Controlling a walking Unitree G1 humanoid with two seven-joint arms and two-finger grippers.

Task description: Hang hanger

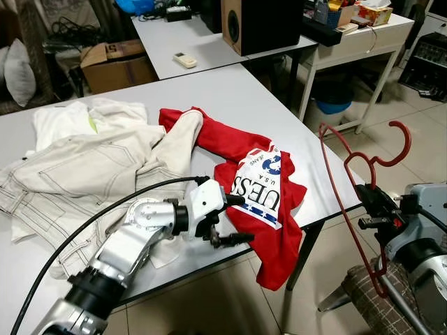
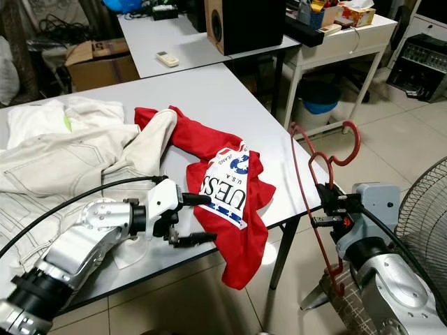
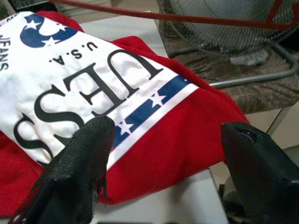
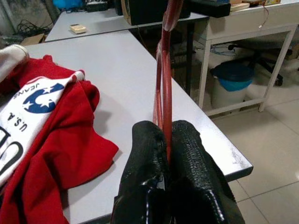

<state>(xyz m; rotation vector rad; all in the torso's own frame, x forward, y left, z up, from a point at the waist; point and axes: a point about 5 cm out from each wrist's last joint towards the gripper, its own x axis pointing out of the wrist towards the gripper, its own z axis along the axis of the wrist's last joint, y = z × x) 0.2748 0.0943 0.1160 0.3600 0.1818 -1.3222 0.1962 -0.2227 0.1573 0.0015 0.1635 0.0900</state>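
Right hand (image 1: 369, 207) grips red hanger (image 1: 347, 169) — upright.

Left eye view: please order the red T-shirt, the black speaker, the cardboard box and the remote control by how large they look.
1. red T-shirt
2. black speaker
3. cardboard box, close to the speaker, unsure
4. remote control

The T-shirt (image 1: 262, 202) lies on the table (image 1: 230, 94), clothes (image 1: 91, 164) to its left, hanger (image 1: 363, 188) to its right.

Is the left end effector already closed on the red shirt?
No. The left end effector is open, its fingers apart just short of the red shirt.
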